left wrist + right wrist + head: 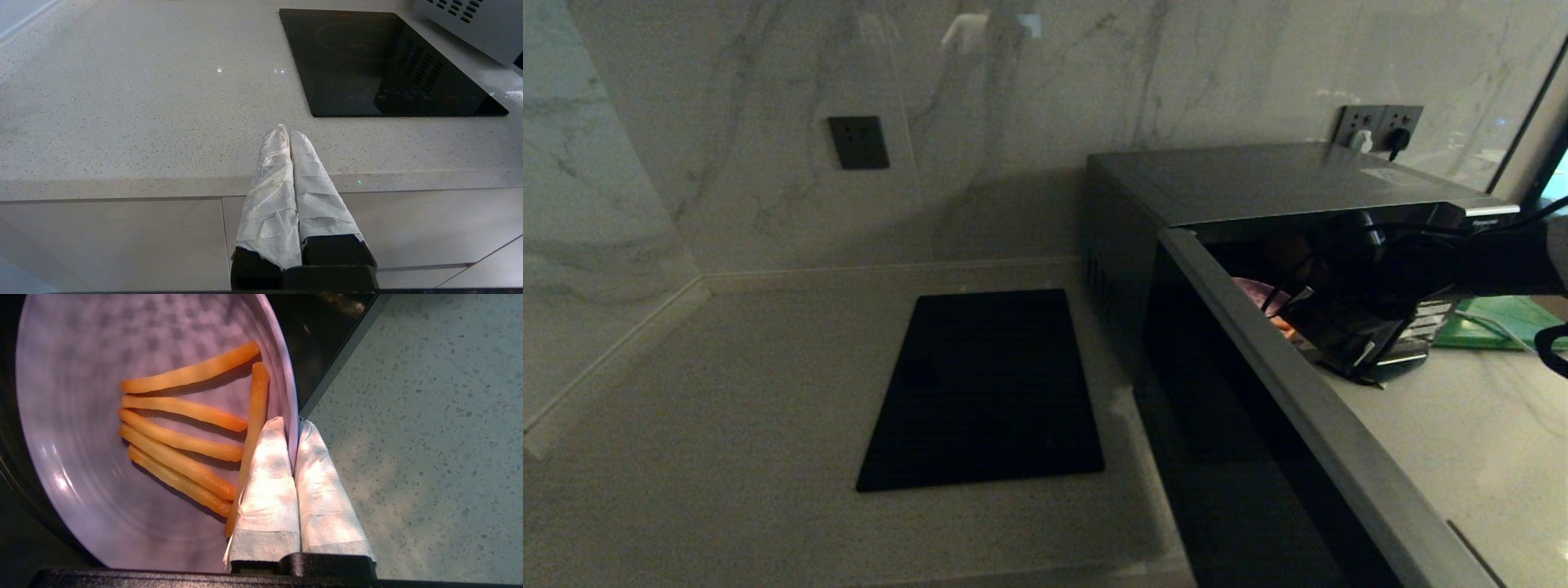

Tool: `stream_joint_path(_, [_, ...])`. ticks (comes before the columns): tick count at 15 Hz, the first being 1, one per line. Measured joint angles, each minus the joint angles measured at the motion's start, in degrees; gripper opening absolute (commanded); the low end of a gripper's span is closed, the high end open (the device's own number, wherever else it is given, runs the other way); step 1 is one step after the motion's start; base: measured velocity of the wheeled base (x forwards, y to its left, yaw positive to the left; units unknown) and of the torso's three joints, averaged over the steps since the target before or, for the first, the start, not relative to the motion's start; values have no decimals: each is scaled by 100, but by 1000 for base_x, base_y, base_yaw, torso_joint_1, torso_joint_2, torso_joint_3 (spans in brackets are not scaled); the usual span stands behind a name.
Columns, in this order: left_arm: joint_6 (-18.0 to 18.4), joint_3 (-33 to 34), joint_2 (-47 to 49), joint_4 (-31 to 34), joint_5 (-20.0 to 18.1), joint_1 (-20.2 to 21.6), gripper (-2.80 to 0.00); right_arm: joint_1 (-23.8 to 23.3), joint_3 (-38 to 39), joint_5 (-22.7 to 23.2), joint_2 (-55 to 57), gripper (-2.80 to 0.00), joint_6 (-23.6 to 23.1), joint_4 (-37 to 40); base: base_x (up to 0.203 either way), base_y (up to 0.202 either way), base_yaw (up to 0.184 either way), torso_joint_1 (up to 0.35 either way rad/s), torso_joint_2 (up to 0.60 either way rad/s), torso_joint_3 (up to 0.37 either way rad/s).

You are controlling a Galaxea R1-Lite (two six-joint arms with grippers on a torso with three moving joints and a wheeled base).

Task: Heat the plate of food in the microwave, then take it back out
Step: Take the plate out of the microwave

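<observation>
1. At the mouth of the microwave (1258,188), with its door (1307,408) swung wide open toward the robot, the right gripper (293,457) is reaching in from the right side of the desk (727,392).

2. The right gripper's padded fingers (265,477) are pinching the rim of the plate of food (122,457): one finger is lying inside on the dish, the other outside, with only the thin purple edge between them.

3. The plate is sitting at the front edge of the oven cavity. From the head view just a sliver of purple (1258,292) is peeking out behind the door's top edge, beside the dark wrist.

4. The key relation: the plate is spreading away from the gripper into the oven, while the speckled desk is lying on the gripper's other side. So any pull outward, judging from here, is running sideways to the fingers, toward the speckled desk, away from the cavity.

5. The fries (184,416) are mostly lying crosswise to the fingers, one stick running alongside the inner finger and touching it. A tilt could slide them, I reckon.

6. The left gripper (291,139) is sitting parked, fingers pressed together on nothing, low at the desk's front edge near the black cooktop (384,61), well away from the plate. The right arm is plainly the nearer one.
</observation>
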Motion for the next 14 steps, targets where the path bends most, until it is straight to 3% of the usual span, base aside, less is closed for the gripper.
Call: stream_joint_path(14, [-2, 0, 0, 1, 0, -2, -280, -17, 467, 10, -573, -280, 63, -5, 0, 0, 0, 0, 0, 0])
